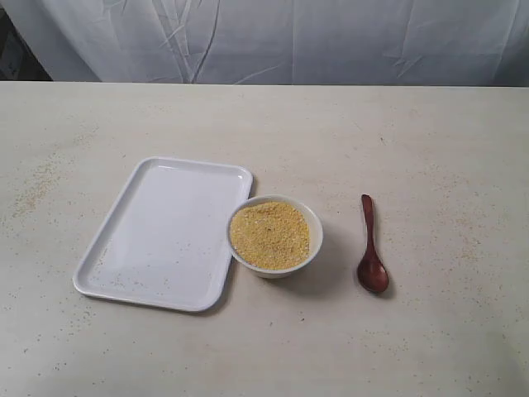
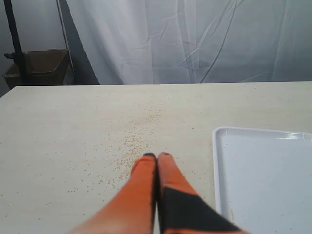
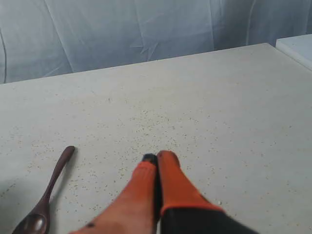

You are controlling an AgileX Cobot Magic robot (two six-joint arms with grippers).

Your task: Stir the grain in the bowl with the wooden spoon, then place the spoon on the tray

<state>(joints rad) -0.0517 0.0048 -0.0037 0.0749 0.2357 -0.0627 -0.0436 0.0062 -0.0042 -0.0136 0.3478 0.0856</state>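
Wooden spoon [image 1: 371, 246] x1, glossy dark brown, lies on table [image 1: 413, 141] near 1 round white bowl [image 1: 316, 237] of sandy yellow grain [image 1: 269, 234]. 1 flat white rect. tray [image 1: 157, 231] sits just beside it. Left gripper [image 2: 156, 156] & right gripper [image 3: 157, 157]: each pressed together, empty.

- The tray [image 1: 157, 231]: flat, white, rectangular, with rounded corners and a low rim. I see its corner just beside my left claw [image 2: 157, 156], not touching it.
- The bowl [image 1: 316, 235]: small, round, white and upright, right against the tray's long edge farthest from my left claw.
- The grain [image 1: 269, 234]: fine yellow granules filling the bowl nearly to its rim.
- The wooden spoon [image 1: 371, 248]: dark reddish-brown and glossy, lying flat with its hollow up, near my right claw [image 3: 157, 157] but apart from it.
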